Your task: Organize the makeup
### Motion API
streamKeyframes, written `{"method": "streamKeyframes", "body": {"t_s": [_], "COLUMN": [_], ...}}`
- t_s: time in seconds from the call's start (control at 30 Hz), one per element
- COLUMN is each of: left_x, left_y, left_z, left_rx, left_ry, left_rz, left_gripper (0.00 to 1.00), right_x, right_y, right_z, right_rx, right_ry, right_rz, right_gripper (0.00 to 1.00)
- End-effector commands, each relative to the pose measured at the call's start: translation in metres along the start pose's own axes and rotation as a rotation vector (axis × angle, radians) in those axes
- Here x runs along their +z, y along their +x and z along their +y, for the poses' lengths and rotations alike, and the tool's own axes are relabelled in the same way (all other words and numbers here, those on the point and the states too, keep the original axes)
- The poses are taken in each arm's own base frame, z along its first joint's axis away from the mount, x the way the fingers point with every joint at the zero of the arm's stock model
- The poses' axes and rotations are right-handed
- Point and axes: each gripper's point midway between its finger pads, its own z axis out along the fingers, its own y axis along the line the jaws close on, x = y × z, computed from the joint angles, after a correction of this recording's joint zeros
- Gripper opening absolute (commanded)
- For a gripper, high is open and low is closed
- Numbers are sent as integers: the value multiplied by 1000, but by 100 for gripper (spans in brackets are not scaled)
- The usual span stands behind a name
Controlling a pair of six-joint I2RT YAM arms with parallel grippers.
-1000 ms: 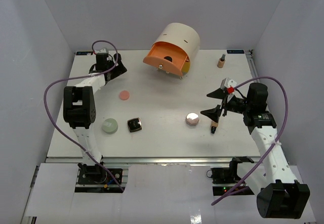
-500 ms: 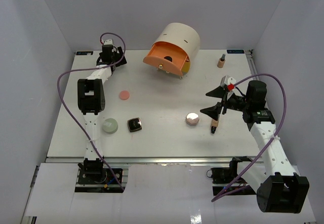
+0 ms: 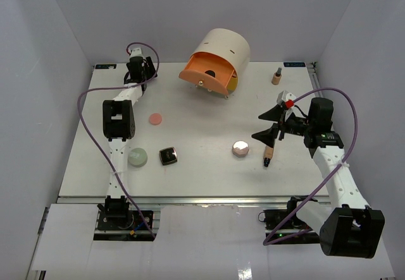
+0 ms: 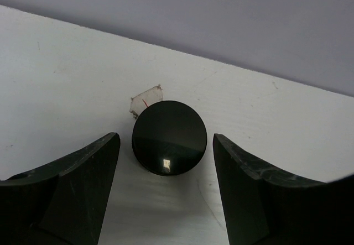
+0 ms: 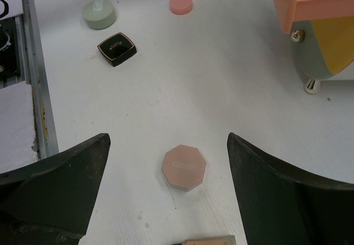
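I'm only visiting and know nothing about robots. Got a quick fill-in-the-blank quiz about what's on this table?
The round jar framed by the open left gripper is coloured ____. The drawer sticking out of the cream drum is ____. The round item beside the black square compact is pale ____.
Missing words: black; orange; green.

Overhead, two wrist close-ups; common pink jar (image 3: 240, 148)

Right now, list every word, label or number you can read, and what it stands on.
Nothing can be quoted.
Black square compact: gold script on the lid, too small to read.
Pink faceted jar: framed mark on the lid, too blurred to read.
Black round jar: plain lid.
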Motion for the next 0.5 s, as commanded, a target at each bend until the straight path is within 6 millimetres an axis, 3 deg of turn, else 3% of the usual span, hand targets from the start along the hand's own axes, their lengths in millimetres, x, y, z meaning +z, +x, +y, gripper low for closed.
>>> {"method": "streamKeyframes", "body": {"t_s": [0.0, 0.3, 0.47], "left_x": [4, 7, -5], "left_y": [-28, -24, -34], "left_z": [1, -5, -15], "left_rx": [-5, -6, -9], "left_ry": [-19, 5, 40], "left_rz": [-85, -92, -93], "left_gripper": [77, 42, 25], "right_x": [-3, -2, -3], "right_y": [-17, -15, -16], "right_z": [1, 0, 0], "right_rx": [-28, -20, -39], "right_ry": [-26, -28, -14], "right_rz": [-28, -24, -22], "right_gripper": [92, 92, 92]}}
